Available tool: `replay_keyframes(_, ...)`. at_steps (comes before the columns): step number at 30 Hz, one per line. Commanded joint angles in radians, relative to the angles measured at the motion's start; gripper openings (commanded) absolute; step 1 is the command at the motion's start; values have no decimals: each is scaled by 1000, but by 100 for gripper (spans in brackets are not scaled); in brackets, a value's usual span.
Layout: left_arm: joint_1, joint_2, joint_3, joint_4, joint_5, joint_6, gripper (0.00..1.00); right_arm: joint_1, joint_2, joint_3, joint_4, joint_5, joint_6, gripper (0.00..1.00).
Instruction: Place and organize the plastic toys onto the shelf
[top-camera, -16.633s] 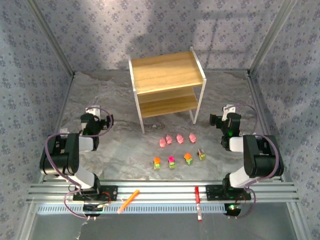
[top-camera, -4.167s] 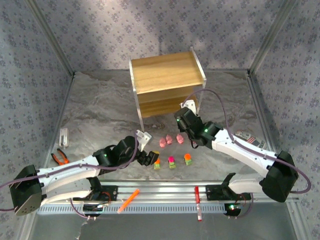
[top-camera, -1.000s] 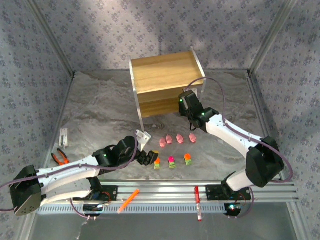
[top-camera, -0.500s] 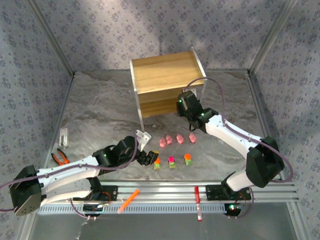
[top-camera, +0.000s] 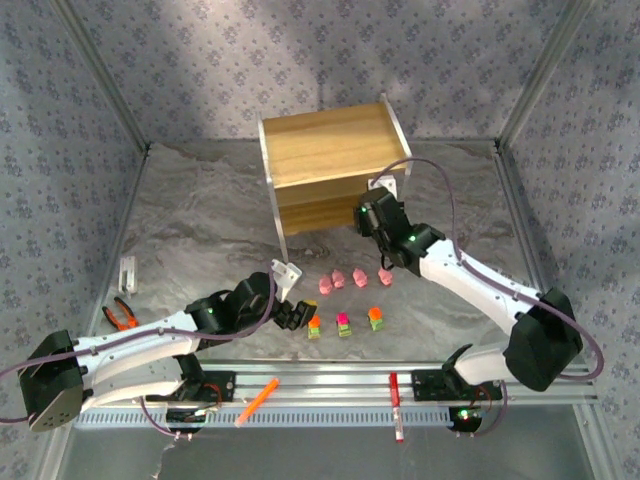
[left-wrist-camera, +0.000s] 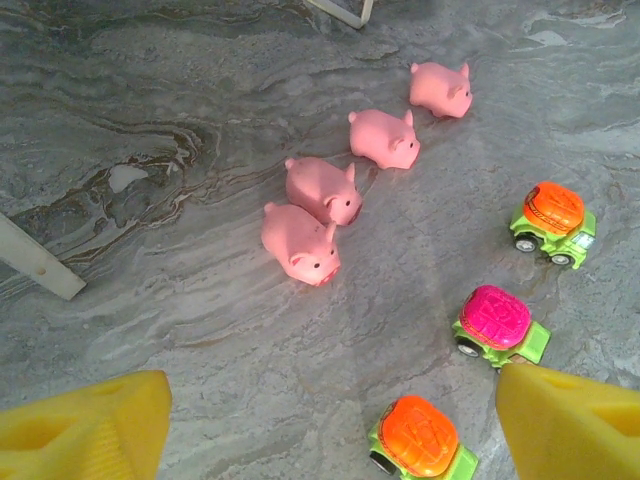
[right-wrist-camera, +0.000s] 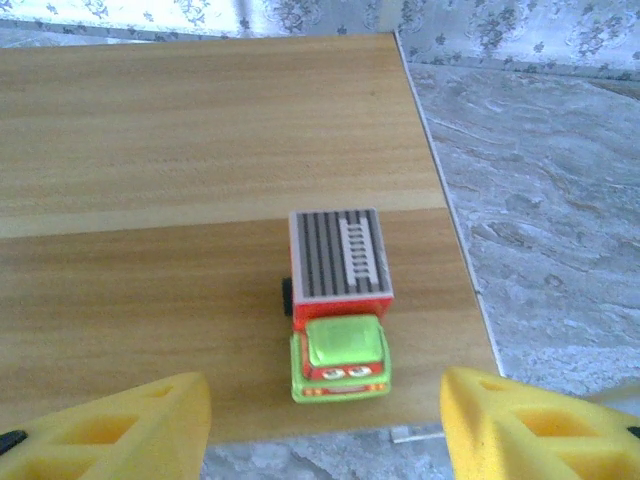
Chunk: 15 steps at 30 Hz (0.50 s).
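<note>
Found right gripper (right-wrist-camera: 320, 405) spread open at the shelf (right-wrist-camera: 150, 130), flanking but not touching the striped-roof truck (right-wrist-camera: 338, 318), parked on the wood board at centre-right of the right wrist frame. Found left gripper (left-wrist-camera: 335, 420) spread too, empty, low over the table (left-wrist-camera: 180, 90). Noted four pigs (left-wrist-camera: 322, 190) at upper centre and three dome-top cars (left-wrist-camera: 497, 322) at right.

Place: robot test cell, laboratory type. Evidence: a left arm (top-camera: 140, 345) and a right arm (top-camera: 480, 285), both cabled, bolted to an aluminium rail (top-camera: 330, 385) at the near edge of a marble-patterned bench (top-camera: 200, 230). Patterned cloth walls (top-camera: 200, 70) hang on aluminium posts (top-camera: 100, 75). Pliers (top-camera: 118, 315) lie at the left.
</note>
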Motion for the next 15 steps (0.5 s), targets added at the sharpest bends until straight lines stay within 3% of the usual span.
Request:
replay_keyframes(1, -5, 11, 9, -21, -23, 7, 84, 19, -46, -32, -45, 50, 36, 63)
replay_keyframes(15, -5, 78, 32, -17, 9, 8, 84, 211, -257, -188, -194, 124, 178, 60)
